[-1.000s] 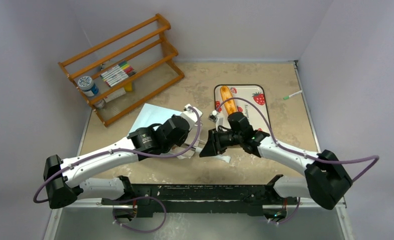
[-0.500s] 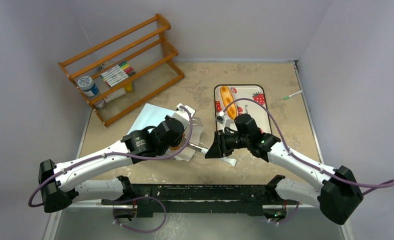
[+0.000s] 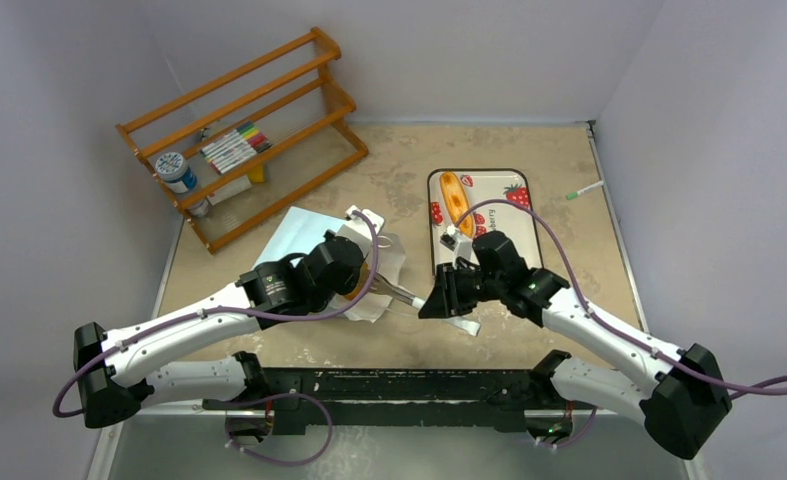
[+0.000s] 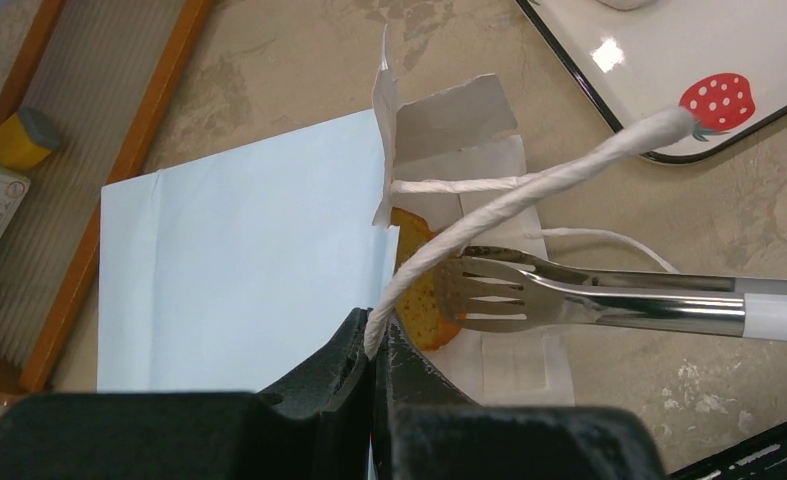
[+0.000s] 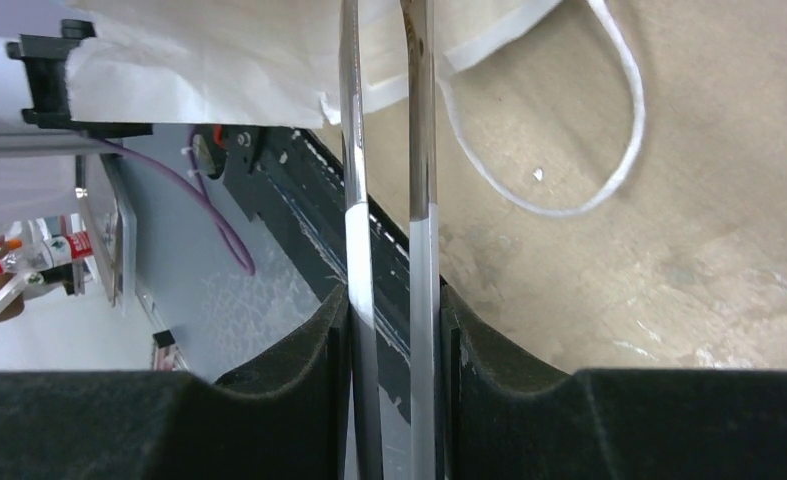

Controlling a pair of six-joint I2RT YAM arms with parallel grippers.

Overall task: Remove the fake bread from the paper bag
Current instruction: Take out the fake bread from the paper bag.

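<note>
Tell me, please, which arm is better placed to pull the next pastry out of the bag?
Right. The right gripper holds the tongs, whose tips sit at the orange pastry in the mouth of the bag. The left gripper is shut on the string handle, holding that mouth open.

Item 1: table [image 3: 409, 160], mottled beige top, pale walls on three sides.
Item 2: wooden rack [image 3: 259, 120], orange-brown, five rails, lying tilted at the far left corner.
Item 3: markers [image 3: 234, 147], a row with mixed coloured caps, resting in the rack.
Item 4: jar [image 3: 172, 168], blue and white lid, at the rack's left end.
Item 5: yellow block [image 3: 258, 174], inside the rack, just beside the markers.
Item 6: tray [image 3: 497, 182], white, dark rim, strawberry print, right of centre.
Item 7: pen [image 3: 586, 189], white with a green tip, near the right wall, apart from the tray.
Item 8: metal tongs [image 4: 589, 298], fork-toothed tips, white band on each arm, arms close together.
</note>
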